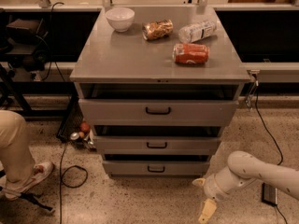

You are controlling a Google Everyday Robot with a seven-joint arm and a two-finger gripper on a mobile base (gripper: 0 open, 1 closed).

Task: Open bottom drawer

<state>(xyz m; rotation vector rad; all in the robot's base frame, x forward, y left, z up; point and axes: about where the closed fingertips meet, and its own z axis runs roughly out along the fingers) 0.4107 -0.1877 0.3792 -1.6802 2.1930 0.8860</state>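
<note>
The bottom drawer [156, 168] is the lowest and shallowest of three grey drawer fronts in the metal cabinet [159, 62], with a small black bar handle [156, 169] at its centre. Its front sits about flush with the drawers above. My gripper [202, 197] hangs low over the floor, in front of and below the drawer's right corner. It is open, with one cream finger [198, 182] pointing toward the cabinet and the other [207, 211] pointing down. Nothing is between them, and the gripper is clear of the handle.
On the cabinet top lie a white bowl [120, 18], a brown can [157, 29], a plastic bottle [197, 31] and a red can [190, 53]. A person's leg and shoe [23, 171] are at the left. Cables [70, 171] trail on the floor, and a black block [269, 194] lies at the right.
</note>
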